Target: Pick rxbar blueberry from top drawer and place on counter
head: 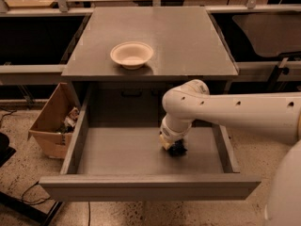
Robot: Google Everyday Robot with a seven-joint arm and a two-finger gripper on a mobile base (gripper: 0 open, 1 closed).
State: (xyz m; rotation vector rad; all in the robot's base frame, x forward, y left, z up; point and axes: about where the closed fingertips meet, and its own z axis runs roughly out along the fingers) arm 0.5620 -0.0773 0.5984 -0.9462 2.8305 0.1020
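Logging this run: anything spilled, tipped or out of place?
Nothing stands out. The bowl sits upright on the counter; the top drawer is open, and the gripper is down inside it at the dark rxbar blueberry.

Smooth pale plastic gripper (172,146) low in matte grey top drawer (120,150), matte counter (181,36), cardboard box (49,122)

Dark rxbar blueberry (178,149) at the tool (170,146) — inside open top drawer (122,150).

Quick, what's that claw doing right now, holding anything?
Gripper: down in the top drawer, low over its floor; open, shut or holding something cannot be told.
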